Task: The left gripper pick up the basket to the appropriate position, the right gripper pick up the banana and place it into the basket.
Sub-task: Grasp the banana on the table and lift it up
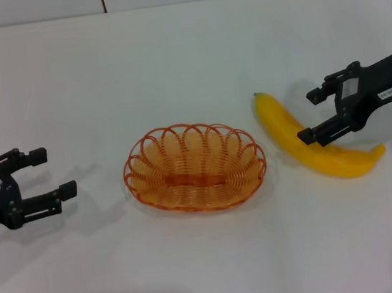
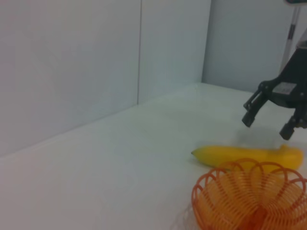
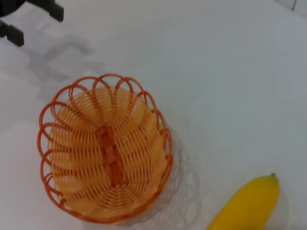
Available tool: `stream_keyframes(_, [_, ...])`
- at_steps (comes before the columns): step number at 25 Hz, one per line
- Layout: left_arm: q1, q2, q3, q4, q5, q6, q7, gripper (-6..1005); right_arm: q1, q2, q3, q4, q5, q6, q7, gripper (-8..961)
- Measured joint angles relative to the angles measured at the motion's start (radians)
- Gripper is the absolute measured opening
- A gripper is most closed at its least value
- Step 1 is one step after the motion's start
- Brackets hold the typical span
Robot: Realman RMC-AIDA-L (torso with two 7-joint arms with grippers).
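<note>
Right hand (image 1: 312,114) agape over banana (image 1: 319,148).

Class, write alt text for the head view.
An empty orange wire basket sits mid-table, a banana to its right. The right hand, open, hangs over the banana; the left hand, open, waits left of the basket.

Looped-wire basket (image 1: 194,167), smooth-skinned banana (image 1: 312,147), matt white table (image 1: 170,63).

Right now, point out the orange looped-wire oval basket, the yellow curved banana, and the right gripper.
orange looped-wire oval basket (image 1: 194,167): head view, woven floor at its middle.
yellow curved banana (image 1: 290,136): head view, mid-body, beside the basket.
right gripper (image 1: 306,114): head view, between its open fingertips, over the banana.
</note>
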Motion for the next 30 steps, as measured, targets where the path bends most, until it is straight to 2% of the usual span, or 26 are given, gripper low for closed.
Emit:
stream_keyframes(5, [-0.003, 0.001, 0.000, 0.000, -0.006, 0.000, 0.000, 876, 0.020, 0.000, -0.065, -0.011, -0.030, 0.002, 0.148, 872])
stream_keyframes(17, [-0.012, 0.001, -0.001, -0.002, -0.010, -0.004, 0.001, 876, 0.044, 0.002, -0.193, -0.008, -0.067, 0.043, 0.317, 872])
stream_keyframes(30, [-0.021, -0.002, -0.002, -0.005, -0.010, -0.011, 0.001, 876, 0.045, 0.005, -0.205, 0.040, -0.082, 0.112, 0.333, 871])
